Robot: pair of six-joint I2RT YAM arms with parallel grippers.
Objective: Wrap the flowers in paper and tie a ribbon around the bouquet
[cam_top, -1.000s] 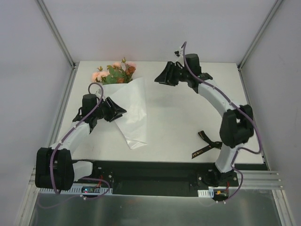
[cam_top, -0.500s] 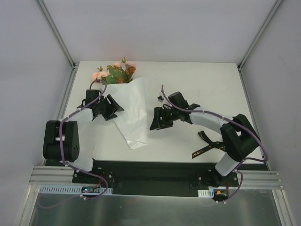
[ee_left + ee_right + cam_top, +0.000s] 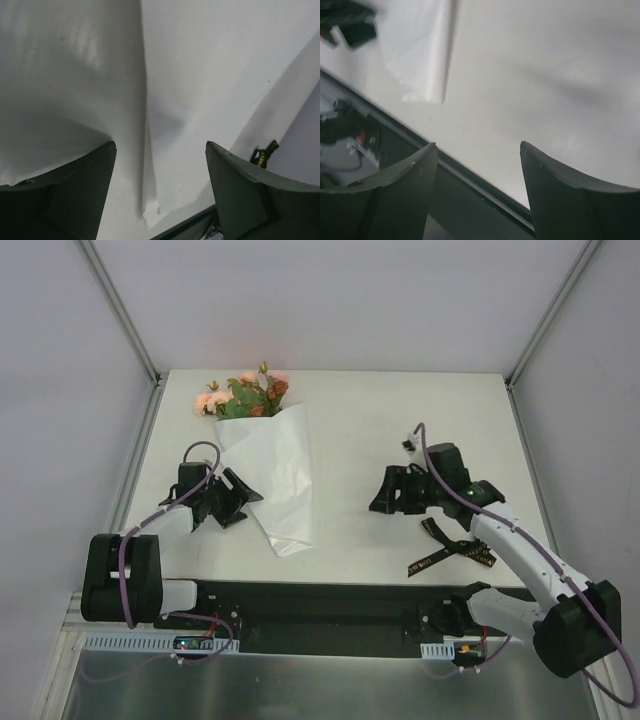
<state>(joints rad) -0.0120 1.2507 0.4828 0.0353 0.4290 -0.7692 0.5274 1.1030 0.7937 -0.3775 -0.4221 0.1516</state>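
Note:
The bouquet lies at the table's far left: pink, peach and rust flowers (image 3: pixel 243 395) stick out of a white paper (image 3: pixel 275 475) cone whose narrow end points toward the near edge. My left gripper (image 3: pixel 240 498) sits just left of the cone, open, with nothing between its fingers. In the left wrist view the paper (image 3: pixel 200 75) fills part of the frame beyond the open left gripper (image 3: pixel 160 145). The black ribbon (image 3: pixel 450 545) with gold lettering lies at the near right. My right gripper (image 3: pixel 385 495) hovers open and empty left of the ribbon, and the paper's tip (image 3: pixel 420 45) shows far off.
The table's dark front edge (image 3: pixel 485 192) runs under the right gripper (image 3: pixel 478 145). A bit of the ribbon (image 3: pixel 263 154) peeks past the left wrist's right finger. Bare white tabletop (image 3: pixel 360 440) lies between cone and ribbon. Metal frame posts (image 3: pixel 120 310) stand at the corners.
The right arm swung from the far middle down and right to near the ribbon. The left arm shifted slightly beside the cone. Both grippers' jaws widened.

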